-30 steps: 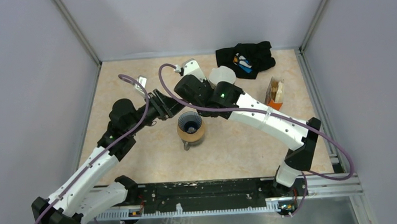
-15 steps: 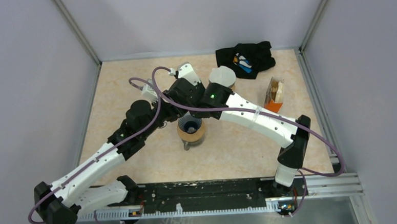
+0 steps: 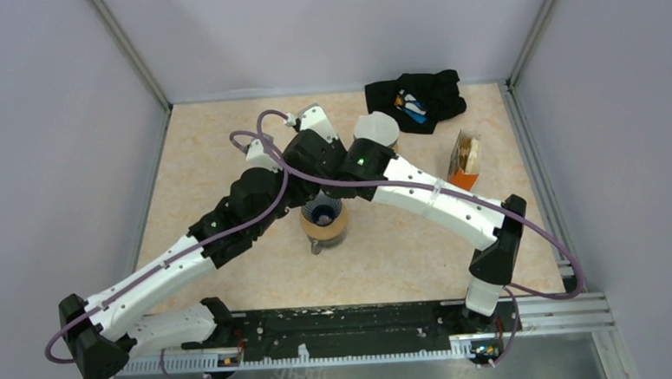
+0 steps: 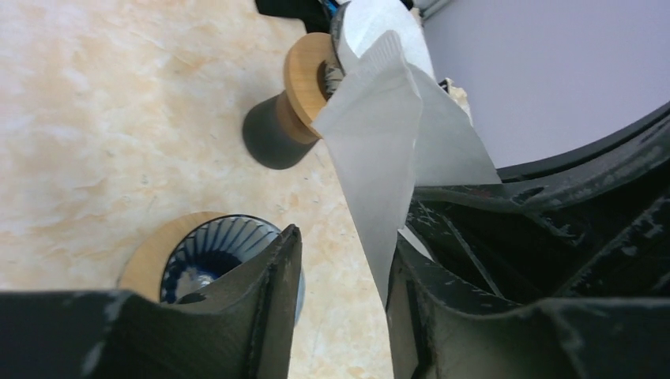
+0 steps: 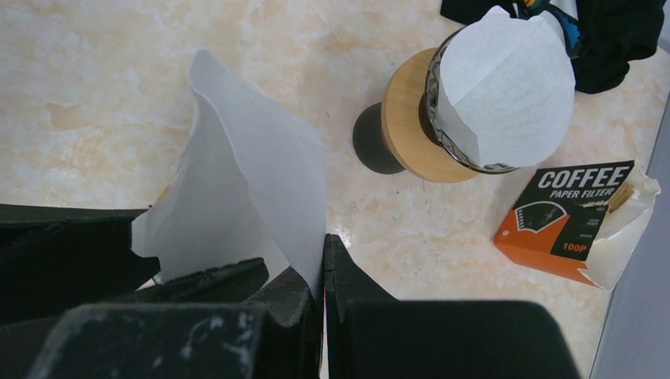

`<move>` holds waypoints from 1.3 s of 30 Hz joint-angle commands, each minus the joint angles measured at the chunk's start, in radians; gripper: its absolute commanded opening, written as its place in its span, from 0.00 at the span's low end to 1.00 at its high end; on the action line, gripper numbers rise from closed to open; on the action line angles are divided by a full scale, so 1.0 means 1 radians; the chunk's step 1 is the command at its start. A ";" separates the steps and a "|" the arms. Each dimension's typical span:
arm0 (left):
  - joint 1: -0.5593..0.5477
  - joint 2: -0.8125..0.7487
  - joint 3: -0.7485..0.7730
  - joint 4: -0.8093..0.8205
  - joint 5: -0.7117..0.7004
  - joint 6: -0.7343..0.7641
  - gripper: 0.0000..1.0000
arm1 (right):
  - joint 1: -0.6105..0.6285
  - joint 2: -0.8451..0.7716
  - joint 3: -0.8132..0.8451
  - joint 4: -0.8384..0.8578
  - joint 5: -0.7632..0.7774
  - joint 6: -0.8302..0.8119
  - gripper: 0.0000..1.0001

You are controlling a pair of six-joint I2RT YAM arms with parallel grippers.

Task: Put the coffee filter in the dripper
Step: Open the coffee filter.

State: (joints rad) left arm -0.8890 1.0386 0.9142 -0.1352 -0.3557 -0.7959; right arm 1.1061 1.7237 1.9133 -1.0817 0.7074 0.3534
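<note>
My right gripper (image 5: 322,253) is shut on the lower edge of a white paper coffee filter (image 5: 245,181) and holds it up above the table. My left gripper (image 4: 344,253) is open, and the filter (image 4: 379,158) hangs between its fingers, close against the right finger (image 4: 442,308). The empty dripper (image 3: 323,218), blue and ribbed inside with a wooden collar, stands mid-table just in front of both wrists. It also shows beneath my left finger in the left wrist view (image 4: 209,253). In the top view the arms hide both grippers and the filter.
A second dripper on a wooden collar (image 5: 407,118) holds its own filter (image 5: 506,87) behind and to the right. An orange coffee filter box (image 5: 569,213) lies at the right. A black cloth (image 3: 415,98) lies at the back near the wall.
My left arm has moved down a little until its open jaws straddle the filter. My right arm shifted slightly left, then held still with the filter.
</note>
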 commanded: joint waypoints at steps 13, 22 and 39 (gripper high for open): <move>-0.012 -0.004 0.125 -0.225 -0.087 0.113 0.03 | 0.013 -0.056 0.020 0.051 -0.134 0.011 0.00; -0.012 0.032 0.212 -0.408 0.018 0.129 0.00 | 0.010 -0.061 0.000 0.048 -0.173 0.006 0.07; -0.006 0.064 0.282 -0.561 0.132 0.140 0.00 | -0.034 -0.157 -0.121 0.121 -0.238 0.001 0.13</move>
State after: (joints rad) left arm -0.8925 1.0863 1.1408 -0.6510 -0.2600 -0.6865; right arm 1.0893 1.6180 1.8072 -1.0248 0.4988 0.3599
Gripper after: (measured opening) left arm 0.005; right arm 0.144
